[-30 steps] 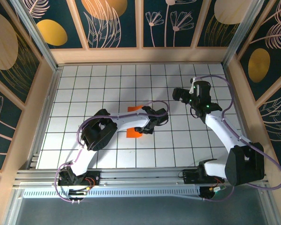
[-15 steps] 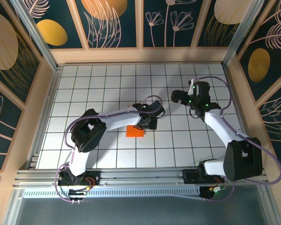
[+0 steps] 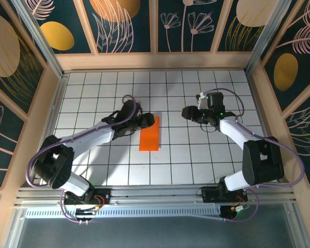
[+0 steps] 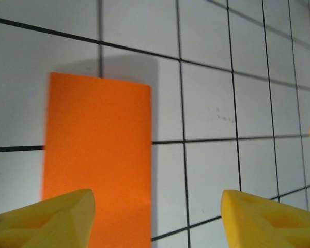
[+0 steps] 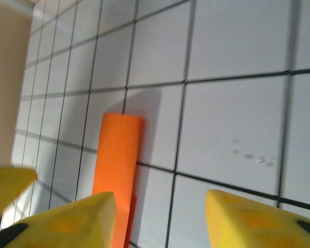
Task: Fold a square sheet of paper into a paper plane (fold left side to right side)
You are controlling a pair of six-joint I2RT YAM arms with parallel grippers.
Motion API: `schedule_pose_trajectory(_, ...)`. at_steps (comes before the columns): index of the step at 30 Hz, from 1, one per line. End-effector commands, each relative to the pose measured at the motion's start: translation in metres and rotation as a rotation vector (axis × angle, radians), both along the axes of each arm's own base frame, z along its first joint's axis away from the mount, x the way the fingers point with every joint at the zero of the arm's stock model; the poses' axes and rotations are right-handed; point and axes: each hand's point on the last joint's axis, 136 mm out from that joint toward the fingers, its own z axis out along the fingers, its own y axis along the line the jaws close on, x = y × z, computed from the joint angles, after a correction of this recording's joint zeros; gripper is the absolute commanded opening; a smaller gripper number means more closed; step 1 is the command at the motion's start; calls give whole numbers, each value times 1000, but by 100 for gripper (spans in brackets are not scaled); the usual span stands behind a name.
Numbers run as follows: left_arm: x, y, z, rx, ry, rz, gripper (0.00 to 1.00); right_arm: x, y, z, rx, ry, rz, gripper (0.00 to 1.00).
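The square sheet of paper (image 3: pixel 150 134) lies flat near the table's middle, folded into a narrow bright orange rectangle about one tile wide; no paper plane shape shows. My left gripper (image 3: pixel 144 123) hovers at its upper left edge. In the left wrist view the sheet of paper (image 4: pixel 95 160) lies under the left fingertip (image 4: pixel 46 219), and the left gripper (image 4: pixel 155 217) is open and holds nothing. My right gripper (image 3: pixel 188 112) hangs about two tiles to the right of the sheet. In the right wrist view the right gripper (image 5: pixel 160 219) is open and empty, facing the sheet of paper (image 5: pixel 116 160).
The white gridded table (image 3: pixel 93 93) is ringed by a wooden rim (image 3: pixel 155 61) and patterned walls. Open tiles lie between the sheet and the right gripper. A yellow fingertip (image 5: pixel 5 186) of the other gripper pokes in at the right wrist view's left edge.
The left arm swung off the sheet up and to the left, uncovering the folded rectangle, and its jaws opened. The right gripper moved left toward the sheet and its jaws narrowed.
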Motion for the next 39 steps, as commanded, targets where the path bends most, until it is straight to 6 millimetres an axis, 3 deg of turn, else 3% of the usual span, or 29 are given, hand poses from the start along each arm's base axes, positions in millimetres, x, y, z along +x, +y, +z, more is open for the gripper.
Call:
schedule_pose_trajectory(1,4,18,10,-143,-37,60,67,-19,37,-9,92,69,98,37)
schedule_pose_trajectory(4,2,43,5,-184,-43,133,68,-32,64,-22,124,117,153,22)
schedule_pose_trajectory(7,-2,58,0,-202,-45,179,68,-40,85,-33,140,149,185,5)
schedule_pose_trajectory(9,-5,63,-4,-188,-41,198,68,-43,96,-42,144,170,197,0)
schedule_pose_trajectory(15,-11,70,-15,-152,-20,207,69,-48,118,-66,122,211,233,0)
schedule_pose_trajectory(22,-13,72,-19,-142,-16,211,69,-52,130,-84,104,246,262,0)
schedule_pose_trajectory(33,-15,70,-29,-124,13,189,69,-53,119,-110,4,274,242,0)
schedule_pose_trajectory(39,-19,58,-37,-135,45,115,59,-56,106,-126,-98,293,245,0)
